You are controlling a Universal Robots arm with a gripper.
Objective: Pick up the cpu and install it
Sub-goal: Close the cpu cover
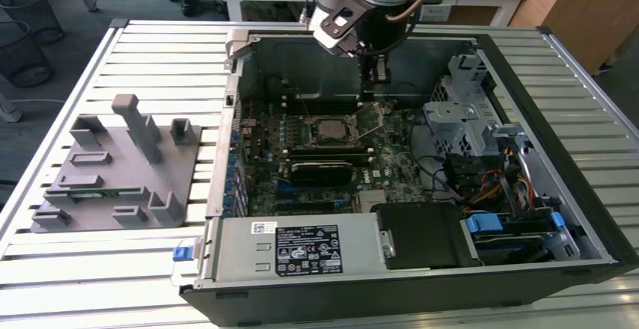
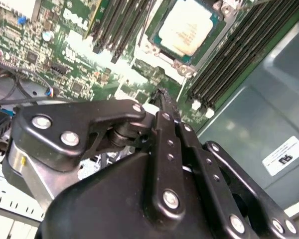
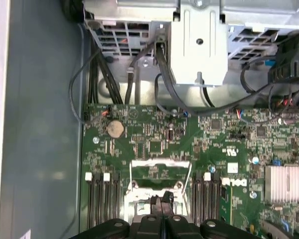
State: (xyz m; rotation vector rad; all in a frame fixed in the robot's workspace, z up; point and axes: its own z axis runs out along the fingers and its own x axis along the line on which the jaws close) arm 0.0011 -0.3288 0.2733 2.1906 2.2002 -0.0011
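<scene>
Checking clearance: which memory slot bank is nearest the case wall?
The bank right beside the grey case wall; the other bank lies beyond the cpu.

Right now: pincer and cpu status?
Pincer shut, nothing in it, above the motherboard. cpu lies in the socket, apart from the pincer. Nothing seen between them.
</scene>
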